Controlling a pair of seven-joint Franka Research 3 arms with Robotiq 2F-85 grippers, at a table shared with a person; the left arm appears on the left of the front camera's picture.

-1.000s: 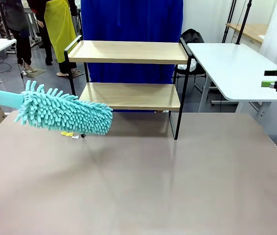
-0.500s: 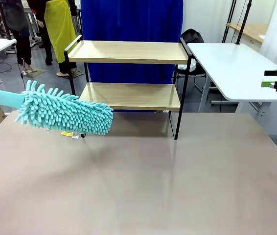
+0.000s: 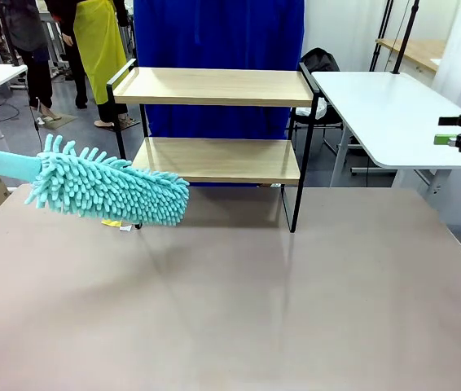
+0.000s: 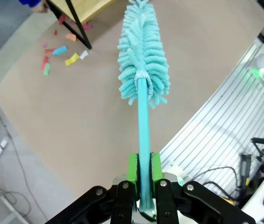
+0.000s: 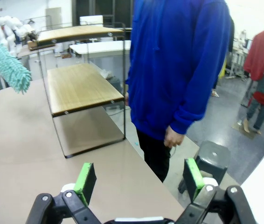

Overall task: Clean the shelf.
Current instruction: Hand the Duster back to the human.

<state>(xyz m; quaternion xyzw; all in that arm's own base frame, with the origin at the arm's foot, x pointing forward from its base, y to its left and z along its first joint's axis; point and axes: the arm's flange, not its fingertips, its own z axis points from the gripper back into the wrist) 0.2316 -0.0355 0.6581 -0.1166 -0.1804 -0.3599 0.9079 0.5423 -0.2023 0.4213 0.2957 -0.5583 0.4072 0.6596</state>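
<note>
The shelf, two light wooden boards in a thin black frame, stands at the table's far middle with both boards bare. A teal fluffy duster comes in from the left, its head hovering just in front of the shelf's lower left leg. My left gripper is shut on the duster's handle, and the duster head points towards the shelf leg. My right gripper hangs at the far right edge, away from the shelf. In its own view the right gripper is open and holds nothing, facing the shelf side-on.
Several coloured paper scraps lie on the table by the shelf's left leg, two of them showing as scraps under the duster. A person in a blue hoodie stands behind the shelf. A white side table stands at the right.
The duster head has crept very slightly to the right. Nothing else has visibly moved.
</note>
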